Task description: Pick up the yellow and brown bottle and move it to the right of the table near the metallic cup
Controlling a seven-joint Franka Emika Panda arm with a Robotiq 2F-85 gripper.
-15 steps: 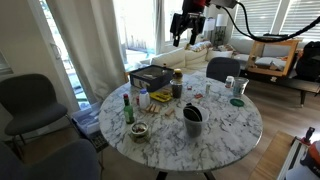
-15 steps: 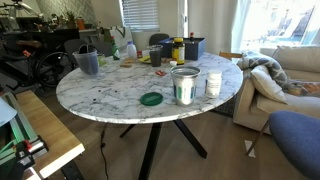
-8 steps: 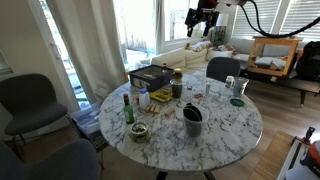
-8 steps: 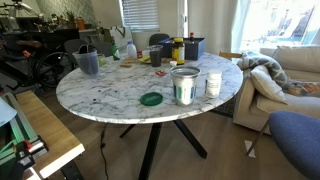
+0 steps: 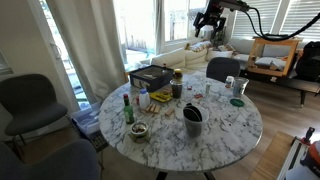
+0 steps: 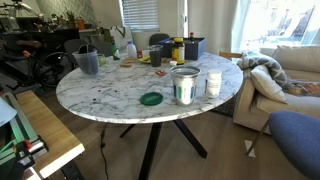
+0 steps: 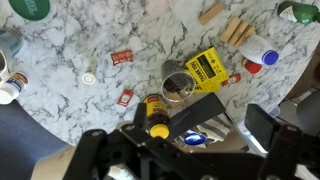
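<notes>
The yellow and brown bottle stands upright on the round marble table beside a dark cup and a yellow box. It also shows in both exterior views. The metallic cup stands across the table next to a green coaster; in the wrist view it is at the left edge. My gripper hangs high above the table's far side, open and empty; in the wrist view its fingers are spread wide.
A green glass bottle, a dark bucket-like container, a dark box, a white cup and small scattered items stand on the table. Chairs and a sofa surround it.
My gripper has moved to the right across the exterior view, staying high above the table's far edge. Nothing on the table has moved.
</notes>
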